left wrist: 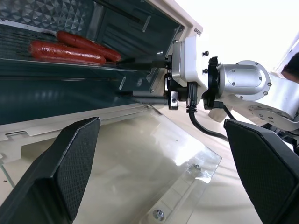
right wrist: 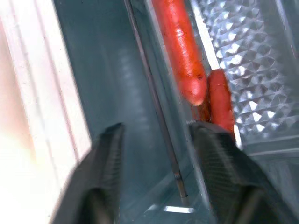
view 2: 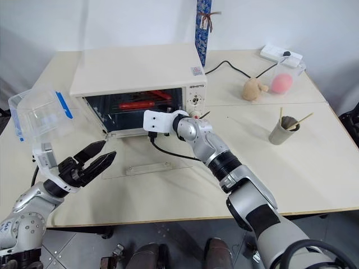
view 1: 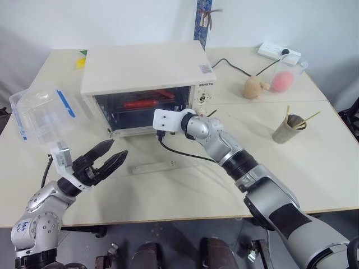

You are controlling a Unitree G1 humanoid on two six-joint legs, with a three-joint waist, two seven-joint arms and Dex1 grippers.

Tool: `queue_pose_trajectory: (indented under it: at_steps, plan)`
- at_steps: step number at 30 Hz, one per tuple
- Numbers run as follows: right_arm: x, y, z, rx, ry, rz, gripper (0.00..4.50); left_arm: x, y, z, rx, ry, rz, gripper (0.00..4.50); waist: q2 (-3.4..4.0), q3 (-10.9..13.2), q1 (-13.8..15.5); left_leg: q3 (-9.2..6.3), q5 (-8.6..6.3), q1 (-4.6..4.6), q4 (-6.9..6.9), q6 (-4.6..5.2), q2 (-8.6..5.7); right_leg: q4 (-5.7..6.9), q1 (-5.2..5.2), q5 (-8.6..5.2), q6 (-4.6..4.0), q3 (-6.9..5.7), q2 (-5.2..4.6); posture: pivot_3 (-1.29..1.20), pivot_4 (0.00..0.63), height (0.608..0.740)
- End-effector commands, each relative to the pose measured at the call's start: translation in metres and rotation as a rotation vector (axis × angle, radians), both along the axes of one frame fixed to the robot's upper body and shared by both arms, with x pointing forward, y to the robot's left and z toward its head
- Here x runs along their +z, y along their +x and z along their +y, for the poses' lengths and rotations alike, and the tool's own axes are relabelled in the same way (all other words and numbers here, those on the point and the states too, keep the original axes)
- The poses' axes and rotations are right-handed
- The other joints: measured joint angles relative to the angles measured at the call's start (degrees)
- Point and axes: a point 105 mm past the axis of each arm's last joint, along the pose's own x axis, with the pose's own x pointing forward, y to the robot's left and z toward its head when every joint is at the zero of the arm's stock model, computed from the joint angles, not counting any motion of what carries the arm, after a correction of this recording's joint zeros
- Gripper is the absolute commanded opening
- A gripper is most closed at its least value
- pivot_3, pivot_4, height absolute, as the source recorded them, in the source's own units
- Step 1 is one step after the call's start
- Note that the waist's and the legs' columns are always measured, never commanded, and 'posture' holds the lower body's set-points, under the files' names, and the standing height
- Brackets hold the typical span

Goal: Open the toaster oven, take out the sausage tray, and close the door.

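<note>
Right wrist view: right end effector (right wrist: 156, 135) inside the toaster oven (view 1: 143, 70), jaws narrowed around the sausage tray (right wrist: 243, 93) edge, grip unconfirmed. Door (left wrist: 154, 168) lies flat on the bench (view 1: 314, 162). Left end effector (view 1: 107, 157) wide, waiting clear.

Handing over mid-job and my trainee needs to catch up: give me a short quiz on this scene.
1. True or false: the door is shut.
2. Which hand reaches into the oven?
3. The sausages lie: A on the table, B on the tray in the oven, C in the clear box.
Key: 1 false, it lies open; 2 the right hand; 3 B.
</note>
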Motion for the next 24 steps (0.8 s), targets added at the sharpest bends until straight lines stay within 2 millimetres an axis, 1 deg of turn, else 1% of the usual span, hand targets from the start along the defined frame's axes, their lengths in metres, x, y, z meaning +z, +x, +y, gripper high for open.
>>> queue_pose_trajectory:
  at_steps: [1,3,4,8,15,21,24]
  plan:
    - [0.015,-0.007,0.009,0.044,0.014,-0.057,0.86,0.011,-0.002,-0.005,-0.023,-0.007,-0.049,4.50,0.00,0.00,0.00,0.00,0.00,0.00,0.00,0.00,0.00,0.00,0.00,0.00,0.00,0.00,0.00,0.00,0.150,0.740]
    - [0.015,-0.007,0.009,0.046,0.012,-0.069,0.16,0.013,-0.002,-0.006,-0.026,-0.011,-0.051,4.50,0.00,0.00,0.01,0.00,0.00,0.00,0.00,0.00,0.00,0.00,0.00,0.00,0.00,0.00,0.00,0.00,0.150,0.740]
    - [0.016,-0.008,0.009,0.048,0.010,-0.077,0.04,0.014,-0.001,-0.006,-0.029,-0.014,-0.053,4.50,0.00,0.00,0.00,0.00,0.00,0.00,-0.01,0.00,0.00,0.00,0.00,0.00,0.00,0.00,0.00,0.00,0.150,0.740]
    - [0.019,-0.008,0.010,0.047,0.002,-0.111,0.04,0.016,0.005,-0.008,-0.071,-0.012,-0.051,4.50,0.00,0.00,0.03,0.01,0.00,0.01,0.01,-0.01,0.00,0.00,0.00,0.00,0.00,0.02,0.00,0.00,0.150,0.740]
    - [0.022,-0.012,0.012,0.053,-0.002,-0.142,0.04,0.032,0.023,-0.011,-0.115,-0.012,-0.088,4.50,0.00,0.00,0.00,0.01,0.01,-0.01,0.00,-0.02,0.00,-0.01,-0.01,0.00,0.00,0.01,0.02,0.00,0.150,0.740]
    - [0.020,-0.020,0.015,0.062,0.002,-0.146,0.04,0.036,0.037,-0.009,-0.139,0.010,-0.099,4.50,0.00,0.00,0.01,0.00,0.01,0.00,-0.03,-0.02,0.00,-0.02,-0.01,0.00,0.00,0.00,0.03,0.00,0.150,0.740]
    - [0.020,-0.022,0.015,0.061,0.003,-0.146,0.04,0.037,0.040,-0.010,-0.158,0.022,-0.104,4.50,0.00,0.00,-0.01,0.01,0.01,-0.01,-0.02,-0.02,-0.01,-0.02,-0.01,0.00,0.00,0.01,0.03,0.00,0.150,0.740]
